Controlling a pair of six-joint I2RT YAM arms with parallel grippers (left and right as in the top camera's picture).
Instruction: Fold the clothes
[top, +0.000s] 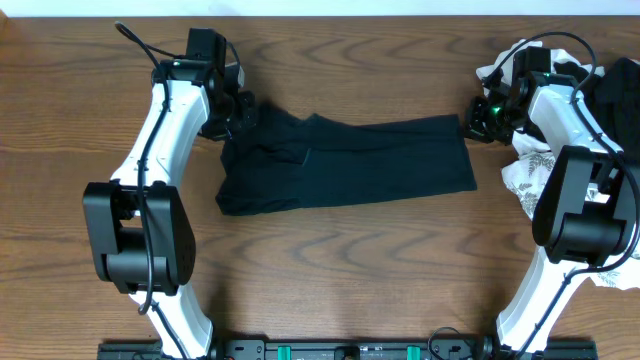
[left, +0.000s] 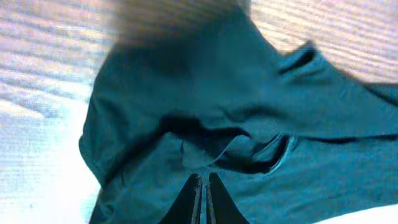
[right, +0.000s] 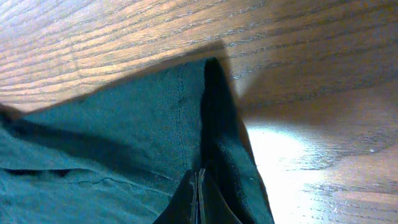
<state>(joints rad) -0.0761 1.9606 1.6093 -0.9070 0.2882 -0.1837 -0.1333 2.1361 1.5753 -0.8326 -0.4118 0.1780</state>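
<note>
Closed tight, the left gripper (left: 203, 200) has its two fingertips pressed together on nothing, above the black garment (left: 249, 124), at the garment's left end. Right gripper (right: 199, 202) is closed too, w/ a ridge of the same fabric rising into its tips, at the far-right corner of the garment. Btw the two arms the garment lies spread on the wooden table (top: 330, 280), long side going left to right, left part wrinkled, right part flat. Beside the right arm is a pile: leaf-print cloth (top: 522, 172), plain white piece (top: 492, 72) and another black piece (top: 622, 85), partly hidden by the arm.
</note>
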